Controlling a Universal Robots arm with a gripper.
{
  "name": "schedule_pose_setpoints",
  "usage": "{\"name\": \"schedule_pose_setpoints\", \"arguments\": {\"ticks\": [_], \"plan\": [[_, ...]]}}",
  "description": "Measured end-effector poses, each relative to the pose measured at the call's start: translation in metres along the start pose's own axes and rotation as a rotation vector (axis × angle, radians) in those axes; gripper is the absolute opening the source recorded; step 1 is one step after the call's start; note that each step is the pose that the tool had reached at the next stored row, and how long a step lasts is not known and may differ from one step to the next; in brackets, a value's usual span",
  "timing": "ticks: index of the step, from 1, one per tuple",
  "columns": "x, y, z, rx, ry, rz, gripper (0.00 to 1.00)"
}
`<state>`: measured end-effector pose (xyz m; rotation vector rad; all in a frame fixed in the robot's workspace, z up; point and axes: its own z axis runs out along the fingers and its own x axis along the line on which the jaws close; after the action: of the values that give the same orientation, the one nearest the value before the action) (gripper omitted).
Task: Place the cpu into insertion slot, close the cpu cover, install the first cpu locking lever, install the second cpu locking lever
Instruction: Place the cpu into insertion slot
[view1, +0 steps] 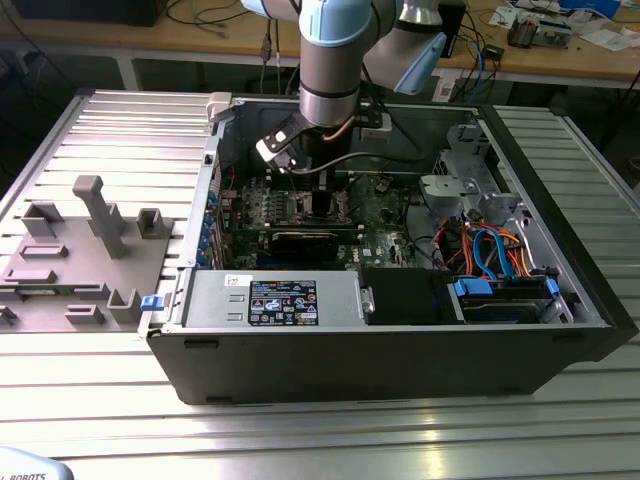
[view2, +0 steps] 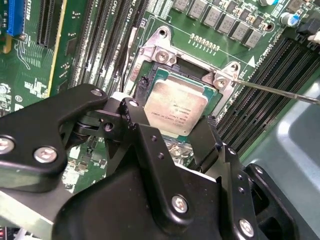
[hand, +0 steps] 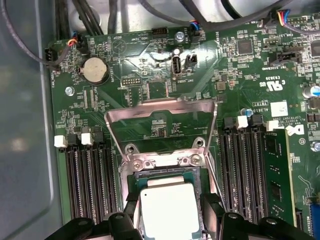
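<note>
The cpu (view2: 175, 107) is a silver-topped square chip with a green edge, lying level in or just over the insertion slot (view2: 162, 52). My gripper (view2: 172, 117) straddles it, one black finger (view2: 136, 117) against each of two opposite sides, shut on it. In the first wrist view the cpu (hand: 169, 210) sits between the fingers (hand: 131, 212) of the gripper (hand: 171, 215), over the insertion slot (hand: 160, 162). The cpu cover (hand: 160, 107), a thin silver frame, stands swung open behind the slot. A thin locking lever (view2: 280, 92) sticks out, unlatched. In the exterior view my gripper (view1: 320, 185) reaches down into the computer case.
Long black memory slots (hand: 87, 185) flank the socket on both sides. A round coin battery (hand: 95, 70) and cables lie beyond the open cover. The case walls (view1: 400, 360), a drive cage (view1: 455, 190) and a power supply (view1: 280, 300) hem in the board.
</note>
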<state>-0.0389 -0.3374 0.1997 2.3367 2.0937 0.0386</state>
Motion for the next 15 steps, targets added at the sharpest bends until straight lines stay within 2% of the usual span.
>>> {"name": "schedule_pose_setpoints", "arguments": {"ticks": [3,5,9,11,15], "plan": [[0.0,0.0001,0.0,-0.0003,0.0012,0.029,0.62],[0.0,0.0,0.0,-0.0002,0.0029,0.034,0.62],[0.0,0.0,0.0001,0.0009,0.0133,0.049,0.62],[0.0,0.0,0.0003,0.0008,0.0176,0.081,0.62],[0.0,0.0001,0.0003,0.0004,0.0196,0.11,0.62]]}}
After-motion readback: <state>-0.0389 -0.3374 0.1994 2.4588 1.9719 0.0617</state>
